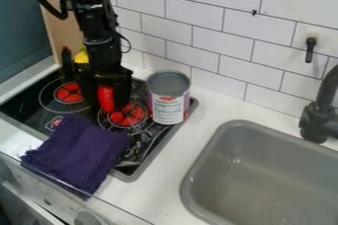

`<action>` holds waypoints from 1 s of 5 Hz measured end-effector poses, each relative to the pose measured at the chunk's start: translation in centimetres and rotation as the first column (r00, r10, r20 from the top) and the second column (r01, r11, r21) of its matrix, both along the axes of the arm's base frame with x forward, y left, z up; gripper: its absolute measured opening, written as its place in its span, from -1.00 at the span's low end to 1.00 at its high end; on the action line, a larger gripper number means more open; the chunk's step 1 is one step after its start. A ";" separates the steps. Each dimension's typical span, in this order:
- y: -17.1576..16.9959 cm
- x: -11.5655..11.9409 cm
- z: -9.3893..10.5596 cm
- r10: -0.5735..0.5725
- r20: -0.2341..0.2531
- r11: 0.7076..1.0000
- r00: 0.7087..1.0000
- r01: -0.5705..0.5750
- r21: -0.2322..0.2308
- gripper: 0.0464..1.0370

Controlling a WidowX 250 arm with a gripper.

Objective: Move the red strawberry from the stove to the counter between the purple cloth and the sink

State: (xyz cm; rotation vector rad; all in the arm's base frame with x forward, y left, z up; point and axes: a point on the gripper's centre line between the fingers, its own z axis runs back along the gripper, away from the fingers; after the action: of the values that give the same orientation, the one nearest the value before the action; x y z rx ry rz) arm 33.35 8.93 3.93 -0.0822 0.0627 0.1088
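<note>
My gripper (pixel 105 95) hangs over the back of the black stovetop, between the two red burner marks, and is shut on a red object (pixel 105 98). That object is long and roughly upright; its top is hidden by the gripper. Close by on the right stands an open metal can (pixel 168 106) with a white and red label, at the stove's back right corner. A dark purple cloth (pixel 78 151) lies over the stove's front edge. Behind the arm on the left, part of a yellow thing (pixel 81 56) shows.
The stovetop (pixel 46 112) has a raised grey rim. To the right, a grey sink (pixel 261 169) is set into the white counter, with a black faucet (pixel 320 115) at its back right. A white tiled wall (pixel 224 46) runs behind.
</note>
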 end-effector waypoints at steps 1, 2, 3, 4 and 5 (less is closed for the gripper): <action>0.0 0.0 -0.1 0.008 -0.003 1.000 1.000 -0.008 -0.002 0.52; 0.5 -0.2 -0.1 0.043 -0.016 0.999 0.999 -0.042 0.034 0.51; 0.4 -1.8 2.4 0.059 0.023 0.996 0.998 -0.061 0.072 0.51; -0.7 -5.1 6.0 0.075 0.124 0.989 0.989 -0.090 0.120 0.51; -5.3 -6.4 7.1 -0.042 0.128 0.996 0.991 0.033 0.077 0.51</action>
State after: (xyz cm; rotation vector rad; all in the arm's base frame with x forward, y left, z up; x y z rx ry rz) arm 26.97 3.63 10.99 -0.0130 -0.0695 0.0678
